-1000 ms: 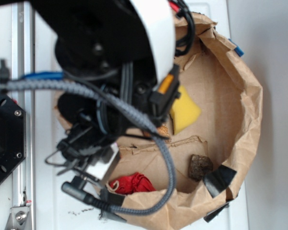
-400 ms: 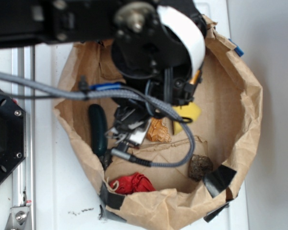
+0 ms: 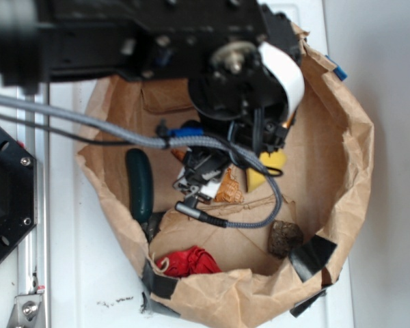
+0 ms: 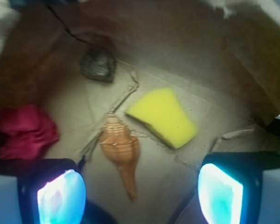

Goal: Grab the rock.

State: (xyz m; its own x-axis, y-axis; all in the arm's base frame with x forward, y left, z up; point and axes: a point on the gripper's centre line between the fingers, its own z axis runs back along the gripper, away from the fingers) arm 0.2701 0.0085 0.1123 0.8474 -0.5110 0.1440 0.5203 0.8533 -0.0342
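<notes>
So from the exterior view you've got a big brown paper bag (image 3: 342, 89) with rolled-down sides sitting on a white table (image 3: 75, 273), and the black robot arm (image 3: 239, 75) hangs right over the middle of it with a braided grey cable (image 3: 109, 131) looping across from the 9 o'clock side. The rock (image 3: 285, 238) is down on the bag floor around 4 o'clock, sitting alone just beside a shiny black tape patch (image 3: 311, 256) on the rim, well clear of the arm. A tan seashell (image 3: 229, 187) peeks out under the arm near the middle, with a yellow sponge (image 3: 268, 166) just to its 2 o'clock, a red cloth (image 3: 188, 262) at about 6 o'clock, and a dark green thing (image 3: 139, 184) lying at 9 o'clock, can't tell what it is. The gripper itself is buried under the arm here, so no read on the jaws from this angle. In the wrist view, the gripper (image 4: 140, 191) is spread wide with nothing between the two fingers, whose pads (image 4: 61, 198) glow pale blue at the bottom corners. The rock (image 4: 98, 64) is up at about 11 o'clock, far from the fingers. The seashell (image 4: 120, 151) sits nearly dead centre, pointy end toward 6 o'clock, with the sponge (image 4: 164, 116) just beside it at 1 o'clock and the red cloth (image 4: 24, 130) off at 9 o'clock.
</notes>
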